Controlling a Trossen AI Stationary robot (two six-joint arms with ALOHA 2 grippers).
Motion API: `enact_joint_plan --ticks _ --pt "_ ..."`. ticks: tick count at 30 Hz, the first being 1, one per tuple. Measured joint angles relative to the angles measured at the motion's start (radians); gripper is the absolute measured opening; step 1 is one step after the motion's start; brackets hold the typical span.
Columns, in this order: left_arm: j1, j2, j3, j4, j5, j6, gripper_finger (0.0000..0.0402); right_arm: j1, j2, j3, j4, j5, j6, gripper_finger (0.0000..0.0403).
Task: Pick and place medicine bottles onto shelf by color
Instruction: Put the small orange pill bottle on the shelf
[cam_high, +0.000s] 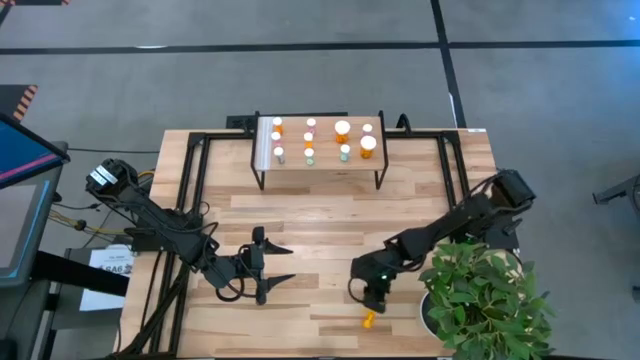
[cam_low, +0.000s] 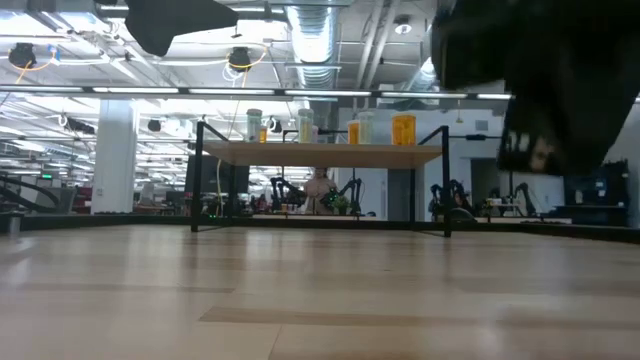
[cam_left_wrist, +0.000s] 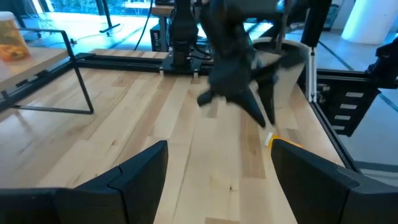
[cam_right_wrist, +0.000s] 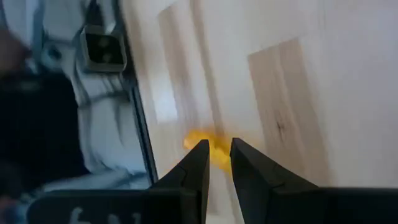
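bottle: orange medicine bottle lying on the tabletop near the plant, well apart from the shelf
handling: probably light, stiff, slick, rolls easily; grab mid-body
right hand: narrowed fingers just over it, nothing held
left hand: wide, idle

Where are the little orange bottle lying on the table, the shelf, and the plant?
orange bottle (cam_high: 368, 319), high view, on its orange body.
shelf (cam_high: 325, 164), high view, on bare wood top near its front edge.
plant (cam_high: 485, 290), high view, on its leaves.

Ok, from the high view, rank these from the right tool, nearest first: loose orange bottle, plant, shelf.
1. Orange bottle, lying on the table just beyond the right tool, toward the front edge.
2. Plant, on its right.
3. Shelf, at the table's back.
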Motion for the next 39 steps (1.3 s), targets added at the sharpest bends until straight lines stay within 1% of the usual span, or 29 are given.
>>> enact_joint_plan --ticks 2,5,8,11,14,18,20,23,30,33,35,39 --pt "0.0 0.0 0.0 -0.001 0.007 -0.001 0.0275 0.016 -0.047 0.0 -0.055 0.023 -0.102 0.0088" --pt "0.0 0.0 0.0 -0.001 0.006 -0.001 0.0275 0.068 -0.106 0.001 -0.165 0.121 -0.275 0.0088" --pt "0.001 0.0 0.0 0.0 0.005 -0.001 0.0275 0.136 -0.119 0.001 -0.23 0.22 -0.418 0.0088" --pt "0.002 0.0 0.0 0.0 0.005 -0.001 0.0275 0.202 -0.097 0.001 -0.2 0.253 -0.599 0.0088" --pt "0.007 0.0 0.0 0.0 0.005 -0.001 0.0275 0.255 -0.045 0.004 -0.156 0.284 -0.75 0.0088" --pt "0.013 0.0 0.0 0.0 0.007 -0.001 0.0275 0.286 0.031 0.006 -0.17 0.346 -0.801 0.009" --pt "0.013 0.0 0.0 0.0 0.006 -0.001 0.0275 0.285 0.055 0.014 -0.192 0.366 -0.826 0.0101" --pt "0.013 0.0 0.0 -0.007 0.007 -0.001 0.0275 0.281 0.077 0.027 -0.196 0.38 -0.849 0.013" --pt "0.013 0.0 0.0 -0.02 0.007 -0.002 0.0275 0.237 0.056 0.028 -0.198 0.38 -0.892 0.0217" --pt "0.013 0.0 0.0 -0.02 0.007 -0.002 0.0275 0.221 0.057 0.027 -0.194 0.379 -0.899 0.0243" --pt "0.013 0.0 0.0 -0.021 0.007 -0.002 0.0275 0.217 0.057 0.028 -0.181 0.375 -0.917 0.0252" --pt "0.013 0.001 0.0 -0.024 0.007 -0.01 0.0275 0.219 0.058 0.028 -0.168 0.371 -0.991 0.0255"
